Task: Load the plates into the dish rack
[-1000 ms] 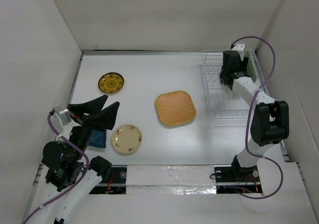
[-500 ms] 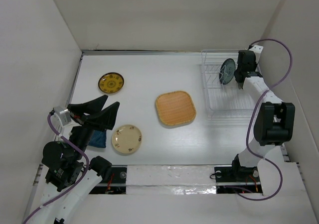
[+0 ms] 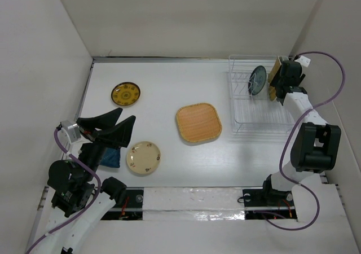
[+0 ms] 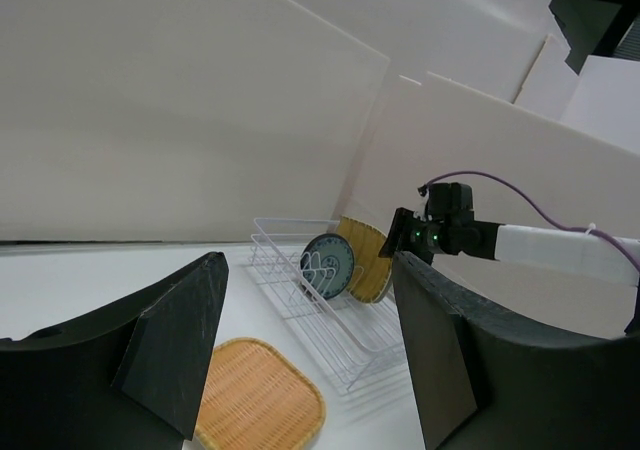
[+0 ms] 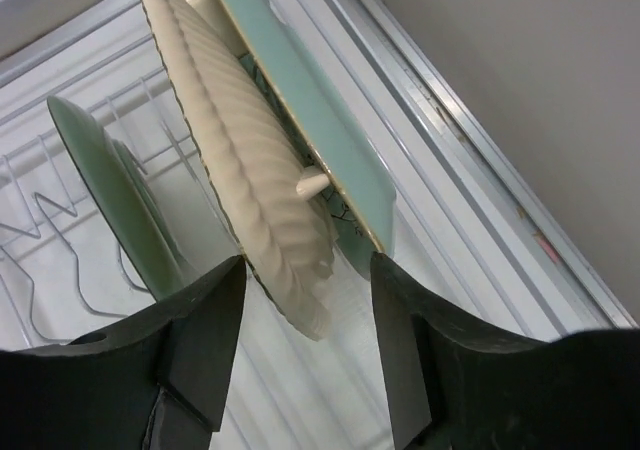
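On the worktop left of the dish rack | tan woven plate flat: likely light, stiff, grippy, pinch a rim edge | right gripper jaws opening, cream ribbed plate between them | left gripper jaws spread, empty

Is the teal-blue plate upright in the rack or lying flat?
Upright: the teal-blue plate stands on edge between the wires of the dish rack, as the top and left wrist views show.
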Controlling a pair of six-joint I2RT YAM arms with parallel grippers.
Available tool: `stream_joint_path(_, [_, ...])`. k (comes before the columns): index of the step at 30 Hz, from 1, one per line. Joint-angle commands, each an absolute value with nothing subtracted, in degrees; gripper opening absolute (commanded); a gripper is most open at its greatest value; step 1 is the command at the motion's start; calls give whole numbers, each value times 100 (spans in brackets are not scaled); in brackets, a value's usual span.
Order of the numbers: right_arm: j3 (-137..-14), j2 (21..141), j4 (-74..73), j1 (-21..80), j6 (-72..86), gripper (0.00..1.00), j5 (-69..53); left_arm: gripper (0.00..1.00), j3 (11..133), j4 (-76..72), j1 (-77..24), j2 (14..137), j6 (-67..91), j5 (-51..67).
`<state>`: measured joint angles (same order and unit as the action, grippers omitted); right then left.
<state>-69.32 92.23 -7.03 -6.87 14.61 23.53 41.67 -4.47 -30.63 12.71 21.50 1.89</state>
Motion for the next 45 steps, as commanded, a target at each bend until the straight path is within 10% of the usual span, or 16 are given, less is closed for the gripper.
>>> stream_joint_path(1, [-6987, 8851, -439, -537, 1591, 61, 2627, 63, 4131, -747, -3032, 1406, 2180, 290])
stream_joint_path(10, [-6882, 7833, -378, 456, 1450, 70, 2875, 63, 4131, -729, -3032, 1459, 2162, 255])
stream_joint_path(15, [-6302, 7409, 316, 1887, 1494, 2, 1278, 49, 4105, -712, -3032, 1477, 2066, 185])
stream_joint_path(20, [-6337, 8311, 491, 3810, 1696, 0, 511, 13, 4060, -686, -3032, 1547, 1908, 44])
stream_joint_path(23, [-6538, 9145, 659, 4471, 1950, 7, -315, 0, 4034, -668, -3032, 1608, 1802, -245])
stream_joint_path(27, [-6715, 9903, 825, 5078, 2118, 52, -1246, 0, 4008, -650, -3032, 1722, 1626, -536])
stream_joint_path(30, [-6602, 10159, 878, 5308, 2206, 67, -1362, 0, 4008, -598, -3032, 1828, 1494, -808])
stream_joint_path(38, [-6047, 11011, 1854, 5660, 2996, 69, -2083, 29, 4052, -440, -3032, 2381, 1283, -1274])
stream_joint_path(45, [-6073, 11574, 2328, 5774, 3260, 64, -2399, 34, 4061, -396, -3032, 2610, 1204, -1406])
